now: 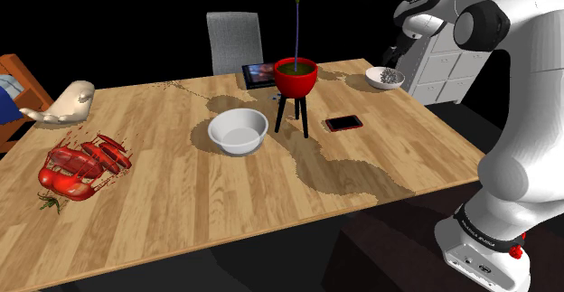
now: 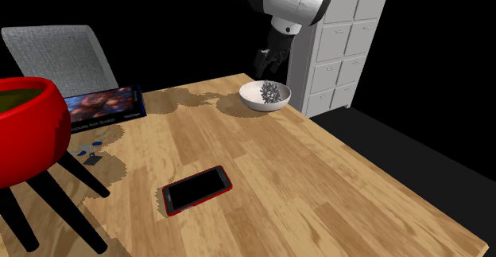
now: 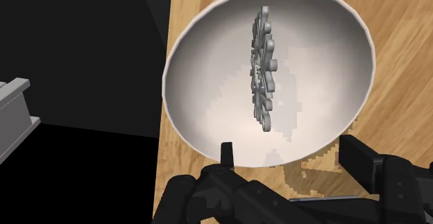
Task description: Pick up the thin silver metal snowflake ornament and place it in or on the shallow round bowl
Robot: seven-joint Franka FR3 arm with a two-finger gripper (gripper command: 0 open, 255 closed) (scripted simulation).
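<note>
A thin grey snowflake ornament (image 3: pixel 262 70) stands on edge inside a shallow round white bowl (image 3: pixel 208 84). The bowl (image 1: pixel 372 77) sits at the table's far corner on the shoulder view's right, with the snowflake (image 1: pixel 390 77) in it. My black gripper (image 3: pixel 286 150) hovers just above the bowl, open, its fingers apart and touching nothing. In the second exterior view the gripper (image 2: pixel 268 63) hangs over the bowl (image 2: pixel 253 100) and the snowflake (image 2: pixel 272 93).
A deeper white bowl (image 1: pixel 238 129), a red plant pot on a black tripod (image 1: pixel 296 76), a red phone (image 1: pixel 343 123) and a tablet (image 1: pixel 258 73) share the wooden table. A white drawer cabinet (image 2: pixel 342 40) stands close behind the shallow bowl. A grey chair (image 1: pixel 234 39) faces the far edge.
</note>
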